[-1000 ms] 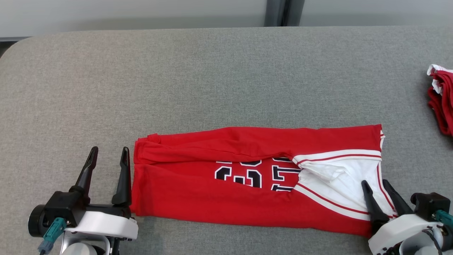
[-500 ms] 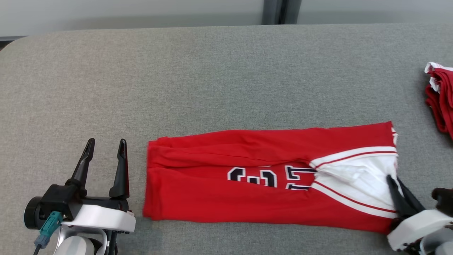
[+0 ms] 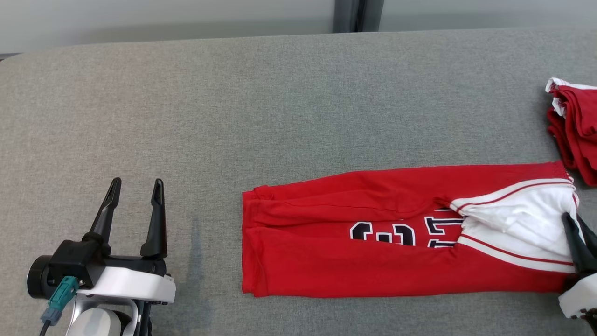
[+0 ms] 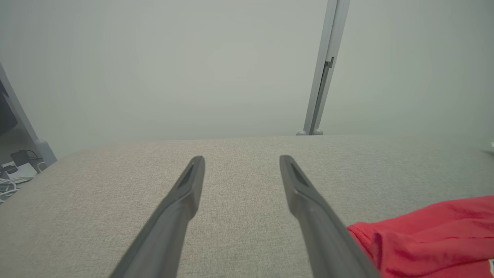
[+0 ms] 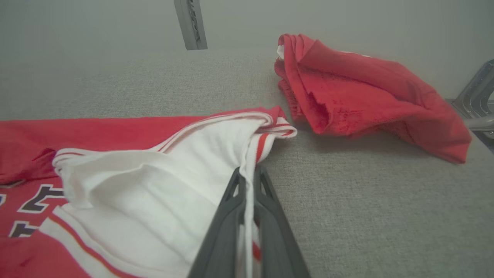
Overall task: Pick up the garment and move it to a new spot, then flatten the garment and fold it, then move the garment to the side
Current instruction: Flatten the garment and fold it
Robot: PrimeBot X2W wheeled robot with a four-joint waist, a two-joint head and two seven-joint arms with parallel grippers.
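The garment (image 3: 354, 266) is a red jersey with dark numbers and white trim, folded into a long band lying across the grey table (image 3: 280, 116). Its white-lined end (image 5: 154, 181) points right. My right gripper (image 3: 574, 223) is shut on that end's edge, the cloth pinched between its fingers (image 5: 227, 216). My left gripper (image 3: 133, 196) stands open at the lower left, well apart from the garment's left end (image 4: 424, 235), with nothing between its fingers (image 4: 181, 200).
A second red cloth pile (image 3: 576, 126) lies at the table's right edge, close to the held end; it is bunched and folded (image 5: 362, 88). A vertical grey post (image 4: 324, 69) stands behind the table's far edge.
My right gripper shut on the garment's white end and dragged it to the right. The garment's left end now lies far from my left gripper. The view also shifted slightly.
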